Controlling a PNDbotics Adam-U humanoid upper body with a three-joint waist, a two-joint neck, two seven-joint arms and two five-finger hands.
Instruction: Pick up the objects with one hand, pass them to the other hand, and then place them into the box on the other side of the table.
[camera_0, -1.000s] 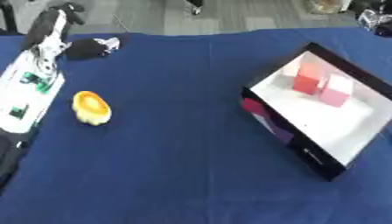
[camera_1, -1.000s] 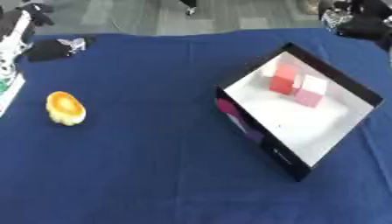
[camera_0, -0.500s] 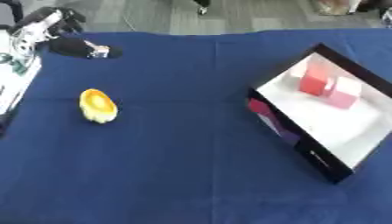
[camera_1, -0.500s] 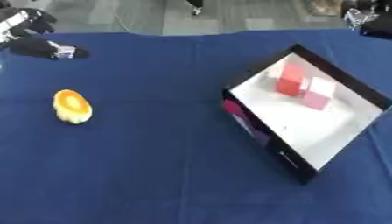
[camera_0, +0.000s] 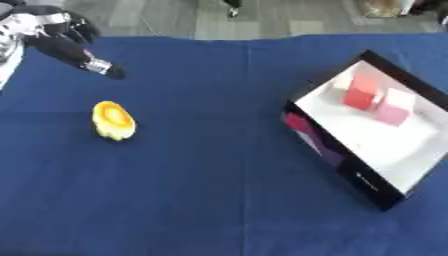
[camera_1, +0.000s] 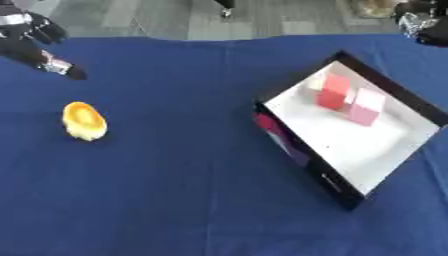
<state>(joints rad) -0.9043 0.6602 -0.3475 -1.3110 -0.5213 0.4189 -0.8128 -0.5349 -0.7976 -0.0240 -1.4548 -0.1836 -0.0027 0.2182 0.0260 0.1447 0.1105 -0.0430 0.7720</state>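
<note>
The table is covered with a dark blue cloth (camera_0: 201, 165). A small yellow-orange object (camera_0: 114, 120), oval with a paler underside, lies on the cloth at the robot's left side, well apart from the box and touched by neither hand. The left hand (camera_0: 61, 42) enters from the upper left corner and hangs above the cloth beyond the yellow-orange object; one digit is stretched out toward the table centre while the others look partly curled near the wrist, and it holds nothing. Whether those curled digits are closed cannot be told for certain. The box (camera_1: 341, 185) sits at the robot's right side, turned at an angle to the table edge, with black outer walls and a white floor. A red block (camera_1: 333, 92) and a pink block (camera_1: 366, 107) stand inside it near the far wall, just beside each other. The right hand (camera_1: 422, 25) shows only as a dark shape at the upper right corner of the right eye view; its finger state cannot be told.
</note>
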